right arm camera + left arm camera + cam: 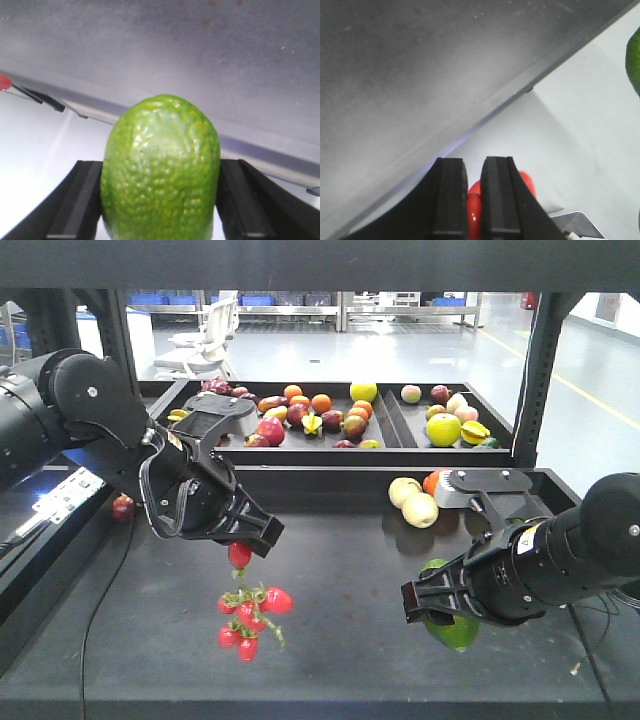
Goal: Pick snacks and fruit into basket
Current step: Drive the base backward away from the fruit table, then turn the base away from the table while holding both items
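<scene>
- Left gripper (240, 543) is pinched nearly shut on the top fruit of the red bunch (248, 615); the rest of the bunch hangs straight down below the jaws, its long axis vertical, clear of the dark table (330, 570).
- In the left wrist view the two black fingers (449, 200) stand close together with red fruit (475, 215) showing in the narrow gap and beside the right pad.
- Right gripper (440, 605) is spread wide around the green fruit (452, 625), pads pressed on its two flanks; the right wrist view shows the fruit (161, 170) filling the space between the jaws, its long axis pointing out along the fingers.
- Both loads hang above the table's front part, the bunch left of centre, the green fruit right, well apart.
- No basket shows in any view, so which arm is nearer to it cannot be told; no snack packs are visible either.
- The table edge runs just beside both grippers in the wrist views, with pale floor beyond.
- Pale apples (414, 502) and an orange (433, 481) lie behind the right arm; the fruit tray (400, 430) sits farther back. The middle of the table between the arms appears open for travel.
</scene>
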You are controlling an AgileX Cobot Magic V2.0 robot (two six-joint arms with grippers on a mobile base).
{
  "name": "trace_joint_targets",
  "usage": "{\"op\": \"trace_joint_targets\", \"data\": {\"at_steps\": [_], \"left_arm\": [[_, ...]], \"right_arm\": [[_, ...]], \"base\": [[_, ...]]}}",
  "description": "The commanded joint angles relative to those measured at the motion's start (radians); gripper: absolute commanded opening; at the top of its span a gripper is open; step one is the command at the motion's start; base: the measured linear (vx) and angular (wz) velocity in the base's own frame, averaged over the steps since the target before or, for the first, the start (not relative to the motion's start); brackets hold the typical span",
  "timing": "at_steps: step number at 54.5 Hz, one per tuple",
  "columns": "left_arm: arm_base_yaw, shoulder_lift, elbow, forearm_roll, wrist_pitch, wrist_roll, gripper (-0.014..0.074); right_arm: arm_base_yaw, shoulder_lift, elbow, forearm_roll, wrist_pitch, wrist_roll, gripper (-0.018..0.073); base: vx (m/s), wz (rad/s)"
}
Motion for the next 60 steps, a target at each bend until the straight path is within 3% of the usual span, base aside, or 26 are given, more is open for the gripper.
{"op": "trace_joint_targets", "data": {"at_steps": [1, 60], "left_arm": [[0.0, -0.054, -0.029, -0.028, -0.057, -0.006, -0.0006], [0.0, -0.054, -0.029, -0.028, -0.057, -0.006, -0.0006]], "right_arm": [[-0.005, -0.044, -0.029, 0.003, -0.055, -0.004, -0.0008], [-0.005, -0.044, -0.029, 0.003, -0.055, -0.004, -0.0008]], "base": [[-0.19, 0.02], [-0.26, 0.01]]}}
